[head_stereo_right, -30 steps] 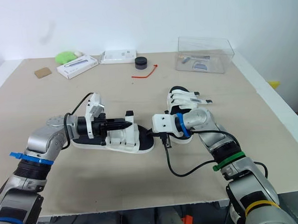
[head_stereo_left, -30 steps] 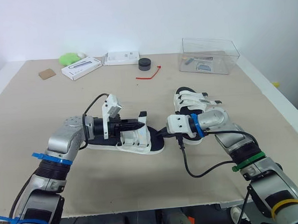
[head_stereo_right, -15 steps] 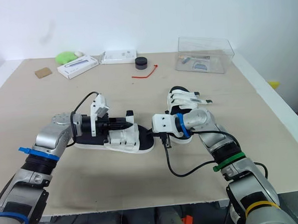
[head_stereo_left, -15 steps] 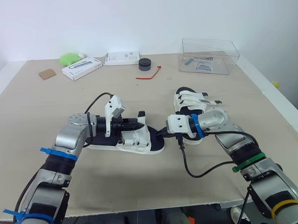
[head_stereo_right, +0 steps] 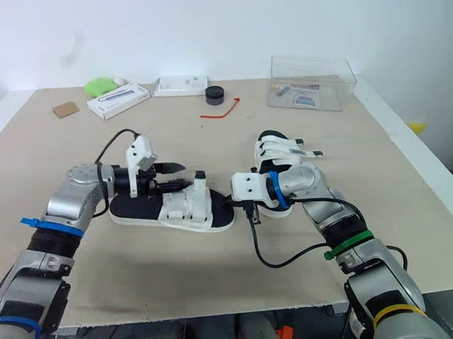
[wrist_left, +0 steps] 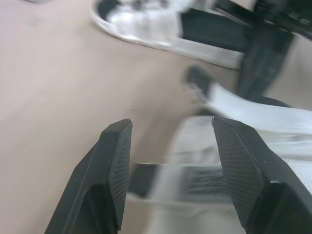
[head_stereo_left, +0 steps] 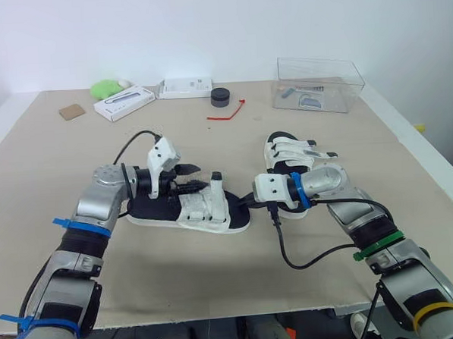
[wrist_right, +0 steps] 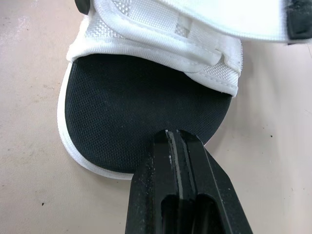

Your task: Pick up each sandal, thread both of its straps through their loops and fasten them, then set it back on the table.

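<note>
A white sandal with a black footbed (head_stereo_left: 184, 210) lies in the middle of the table, its white straps (head_stereo_left: 203, 205) bunched over the toe half. My left gripper (head_stereo_left: 191, 177) hovers just over the heel side of those straps, open; in the left wrist view its fingers (wrist_left: 116, 163) stand wide apart with a white strap (wrist_left: 253, 114) lying beyond them, not clamped. My right gripper (head_stereo_left: 243, 200) is shut, its tips (wrist_right: 178, 146) resting on the black footbed at the sandal's toe end (wrist_right: 146, 97). The second sandal (head_stereo_left: 289, 154) lies behind my right wrist, straps unfastened.
A clear plastic box (head_stereo_left: 317, 83) stands at the back right. A black puck (head_stereo_left: 220, 97), a red tie (head_stereo_left: 227, 112), two white boxes (head_stereo_left: 124, 103) (head_stereo_left: 186, 86), a green lump (head_stereo_left: 104, 88) and a cardboard scrap (head_stereo_left: 71, 111) line the far edge. A black cable (head_stereo_left: 307, 256) loops under my right arm.
My left gripper has opened, letting go of the strap, and drawn back left toward the sandal's heel. The right gripper and both sandals have stayed put.
</note>
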Controlling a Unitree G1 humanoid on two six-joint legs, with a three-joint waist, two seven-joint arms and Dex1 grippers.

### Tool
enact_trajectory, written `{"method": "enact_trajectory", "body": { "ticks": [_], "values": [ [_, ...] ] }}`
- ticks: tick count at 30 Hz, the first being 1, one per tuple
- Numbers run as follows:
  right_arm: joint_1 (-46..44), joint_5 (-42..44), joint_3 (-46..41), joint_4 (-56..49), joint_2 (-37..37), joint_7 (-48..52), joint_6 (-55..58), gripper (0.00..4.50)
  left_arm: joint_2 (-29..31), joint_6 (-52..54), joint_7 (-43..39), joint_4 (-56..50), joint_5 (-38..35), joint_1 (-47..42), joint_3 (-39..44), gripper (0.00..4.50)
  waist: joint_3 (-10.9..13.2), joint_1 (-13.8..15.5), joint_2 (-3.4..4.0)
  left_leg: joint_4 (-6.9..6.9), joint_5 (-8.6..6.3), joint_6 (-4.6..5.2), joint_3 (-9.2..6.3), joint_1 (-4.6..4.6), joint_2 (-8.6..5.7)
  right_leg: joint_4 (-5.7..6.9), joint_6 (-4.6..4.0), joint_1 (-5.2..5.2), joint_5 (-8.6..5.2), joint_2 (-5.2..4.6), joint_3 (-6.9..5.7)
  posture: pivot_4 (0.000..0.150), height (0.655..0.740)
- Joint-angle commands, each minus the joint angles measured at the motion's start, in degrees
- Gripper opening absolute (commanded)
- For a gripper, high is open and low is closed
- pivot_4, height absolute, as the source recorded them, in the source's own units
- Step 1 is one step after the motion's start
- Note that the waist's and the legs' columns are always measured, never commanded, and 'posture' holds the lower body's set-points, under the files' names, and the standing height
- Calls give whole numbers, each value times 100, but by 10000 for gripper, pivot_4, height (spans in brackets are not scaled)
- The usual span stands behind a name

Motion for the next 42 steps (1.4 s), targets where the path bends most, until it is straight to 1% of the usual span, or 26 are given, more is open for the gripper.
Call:
{"method": "enact_trajectory", "body": {
  "ticks": [1, 7, 9, 11, 13, 14, 16, 18, 21, 24, 29, 31, 33, 34, 35, 38, 40, 42],
  "values": [
    [136, -429, 143, 390, -212, -3, 160, 0, -139, -205, 53, -109, -200, -466, 364, 26820, -1, 1, -1, 3, 0, 0, -2, -6, -1, -1, 3, -2, 2, -1, -1, 1500, 7400],
    [123, -435, 153, 398, -166, -33, 160, 0, -432, 168, -323, -282, -445, -605, 250, 26820, -1, -5, -1, 3, 0, 0, 1, -7, -5, -2, 9, -3, 5, -2, 4, 1500, 7400],
    [123, -435, 157, 400, -154, -48, 158, 0, -442, 469, -628, -215, -449, -576, 60, 26820, -1, -5, -1, 4, 0, 1, -1, -9, -5, -2, 9, -3, 5, 0, 4, 1500, 7400],
    [130, -435, 158, 387, -148, -63, 165, 0, -411, 825, -913, -69, -426, -567, -130, 21684, -1, -6, -1, 4, 1, 1, -1, -8, -5, -1, 9, -3, 5, 2, 3, 1500, 7400],
    [142, -432, 154, 368, -151, -75, 177, 0, -405, 1068, -974, 172, -310, -653, -261, 14680, -1, -7, -1, 4, 1, 1, -1, -7, -5, -1, 9, -3, 5, 4, 4, 1500, 7400],
    [151, -431, 152, 356, -158, -80, 180, 0, -406, 1189, -1000, 320, -258, -733, -315, 8753, -1, -7, -1, 4, 1, 1, -1, -7, -5, -1, 9, -3, 5, 5, 4, 1500, 7400],
    [165, -432, 150, 342, -170, -90, 181, 0, -389, 1395, -1089, 599, -134, -888, -445, 186, -1, -7, -2, 5, 2, 3, -3, -9, -5, -1, 9, -4, 5, 5, 3, 1500, 7400],
    [174, -433, 148, 327, -176, -105, 191, 0, -344, 1568, -1250, 962, 83, -1053, -660, 186, -1, -7, -2, 7, 3, 5, -4, -14, -5, -1, 9, -7, 5, 7, 3, 1500, 7400],
    [197, -431, 138, 291, -183, -130, 211, 0, -323, 1179, -1312, 1564, 597, -1210, -1010, 186, -2, -11, -1, 10, 3, 5, -6, -16, -7, -1, 9, -6, 6, 8, 4, 1500, 7400],
    [200, -432, 133, 280, -184, -153, 224, 0, -457, 965, -1379, 1961, 645, -1407, -901, 186, -2, -12, -1, 9, 3, 5, -7, -17, -6, -1, 9, -7, 6, 8, 4, 1500, 7400],
    [204, -436, 129, 278, -181, -171, 233, 0, -542, 540, -1323, 2436, 944, -1607, -923, 186, -3, -12, -1, 10, 3, 5, -7, -18, -6, -1, 9, -7, 6, 7, 4, 1500, 7400],
    [201, -438, 135, 282, -169, -181, 241, 0, -554, 270, -1113, 2622, 1056, -1678, -854, 186, -3, -11, -2, 10, 3, 6, -8, -18, -6, -1, 9, -7, 6, 8, 4, 1500, 7400],
    [204, -436, 116, 279, -162, -219, 252, 0, -492, -358, -231, 2983, 1210, -1900, -582, 186, -3, -11, -2, 10, 4, 7, -8, -18, -6, -1, 9, -7, 8, 5, 4, 1500, 7400],
    [209, -432, 105, 275, -162, -239, 261, 0, -451, -601, 20, 3092, 1228, -1979, -462, 186, -3, -11, -3, 10, 5, 8, -7, -19, -6, -1, 11, -9, 10, 5, 5, 1500, 7400],
    [223, -426, 88, 255, -177, -251, 265, 0, -373, -846, 244, 3123, 1208, -2040, -300, 186, -1, -11, -5, 10, 5, 8, -8, -20, -6, -1, 13, -9, 11, 4, 5, 1500, 7400],
    [284, -384, 13, 138, -239, -290, 247, 0, -151, -1216, 411, 2951, 1071, -2017, 67, 186, 1, -12, -9, 11, 6, 10, -8, -31, -5, -1, 25, -19, 22, 2, 4, 1500, 7400],
    [358, -289, -93, -40, -301, -304, 218, 0, -5, -1352, 322, 2487, 913, -1752, 280, 186, 1, -13, -8, 10, 6, 10, -6, -31, -5, -1, 33, -21, 27, 1, 4, 1500, 7400],
    [464, -50, -329, -301, -319, -361, 352, 0, 108, -1325, 217, 1804, 762, -1316, 416, 186, 0, 0, -6, 9, 5, 9, -8, -38, -5, -1, 32, -23, 26, -3, 0, 1500, 7400]
  ]
}}
